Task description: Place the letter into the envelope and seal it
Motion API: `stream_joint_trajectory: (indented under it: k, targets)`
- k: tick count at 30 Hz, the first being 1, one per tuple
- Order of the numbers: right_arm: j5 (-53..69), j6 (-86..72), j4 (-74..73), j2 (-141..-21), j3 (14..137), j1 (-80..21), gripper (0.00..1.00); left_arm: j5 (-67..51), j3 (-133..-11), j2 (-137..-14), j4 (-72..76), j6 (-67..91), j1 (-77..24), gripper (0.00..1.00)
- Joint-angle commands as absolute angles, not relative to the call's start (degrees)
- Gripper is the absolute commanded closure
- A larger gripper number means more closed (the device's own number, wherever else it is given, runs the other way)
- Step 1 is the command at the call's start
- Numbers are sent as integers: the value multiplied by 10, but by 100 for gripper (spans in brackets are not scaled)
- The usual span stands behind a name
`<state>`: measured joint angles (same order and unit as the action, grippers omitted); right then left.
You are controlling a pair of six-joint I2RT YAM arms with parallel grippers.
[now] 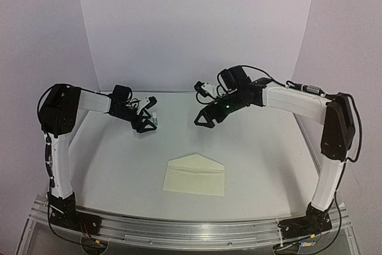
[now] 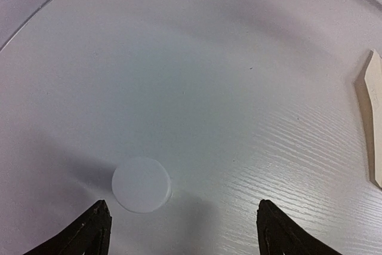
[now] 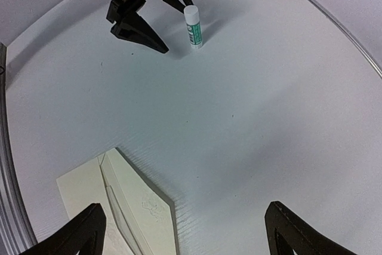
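Paper of a pale cream colour marks the envelope (image 1: 194,178), which is laid flat on the white table (image 1: 262,147) near its front edge, about midway between the two arm bases. Its triangular flap is turned out toward the far side, and nothing is touching it.

Both grippers are held well behind the envelope, apart from it and above the table. The right gripper (image 1: 203,124) is seen with its jaws spread wide and nothing between them. In the right wrist view the envelope (image 3: 128,207) lies low and to the left, with a good part of it reaching in beside the left-hand finger.

The left gripper (image 1: 147,128) is likewise held with jaws wide apart and gripping nothing. In its wrist view only an edge of the envelope (image 2: 375,123) is caught, at the far right.

A white glue stick (image 3: 193,26) is stood upright just beside the left gripper's fingers. From above, its round cap (image 2: 141,184) is seen ahead of the tips, nearer the left-hand one.
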<state>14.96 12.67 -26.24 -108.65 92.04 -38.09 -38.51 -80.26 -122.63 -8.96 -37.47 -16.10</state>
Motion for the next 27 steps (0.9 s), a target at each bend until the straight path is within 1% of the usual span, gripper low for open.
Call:
stream_joint_trajectory:
  k: [1, 6, 8, 10, 15, 20, 22, 23, 27]
  targets:
    - [157, 109, -220, -1047, 911, -384, 8, -401, -856, -1250, -69, -351, -162, 24]
    - [153, 109, -216, -1042, 910, -384, 8, -411, -877, -1276, -59, -347, -164, 32]
    - [152, 108, -216, -1044, 913, -384, 8, -412, -890, -1287, -69, -344, -167, 39]
    - [151, 107, -216, -1043, 914, -385, 8, -414, -891, -1292, -73, -337, -168, 49]
    - [150, 110, -216, -1042, 913, -384, 8, -418, -877, -1289, -71, -344, -168, 61]
    - [157, 102, -216, -1047, 919, -384, 8, -433, -880, -1282, -76, -345, -168, 84]
    - [159, 98, -217, -1049, 923, -384, 8, -439, -885, -1278, -84, -345, -168, 96]
    - [160, 96, -217, -1049, 926, -384, 8, -443, -889, -1274, -92, -347, -168, 99]
    - [171, 75, -217, -1051, 939, -384, 9, -466, -923, -1258, -170, -367, -168, 100]
